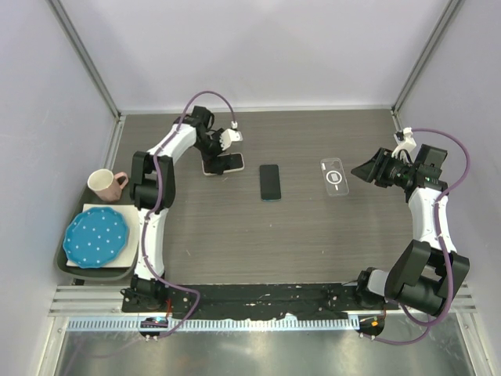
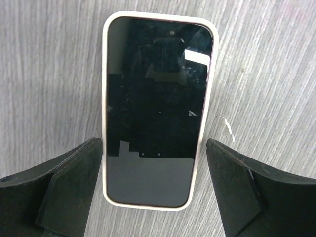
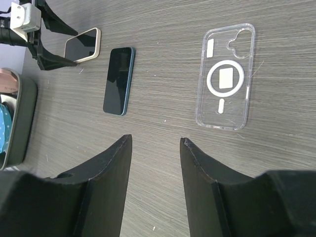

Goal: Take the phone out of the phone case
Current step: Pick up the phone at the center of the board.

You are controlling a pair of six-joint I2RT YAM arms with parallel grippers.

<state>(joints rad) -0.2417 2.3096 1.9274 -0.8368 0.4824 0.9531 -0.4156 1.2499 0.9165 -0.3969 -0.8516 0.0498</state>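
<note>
Broadly, the table [image 1: 313, 235] carries two phones and one loose case, all in a row across its far half. At the left edge, a dark tray [image 1: 61, 262] holds a blue spotted plate [image 1: 95, 236], with a pink mug [image 1: 102, 184] just beyond it; none of these bears on the job.

The left gripper [image 2: 153, 148] hangs over the far-left part of the table, its jaws wide apart and straddling the near end of a cased phone [image 2: 155, 113]. The fingers stand just beside the phone's long sides without pinching it. That phone lies flat, screen up, fully seated in a cream case [image 2: 104, 123] whose rim shows all round the glass.

The right gripper [image 3: 155, 139] hovers near the right edge, jaws partly apart and holding nothing.

A bare phone [image 1: 270, 182] lies screen up at the middle of the row. The clear case [image 3: 226, 79] sits well apart from it, towards the right edge, and is empty.

By my reading, one phone is already out of its case. The cream-cased one is not yet separated; if it counts, it needs gripping and peeling free.
</note>
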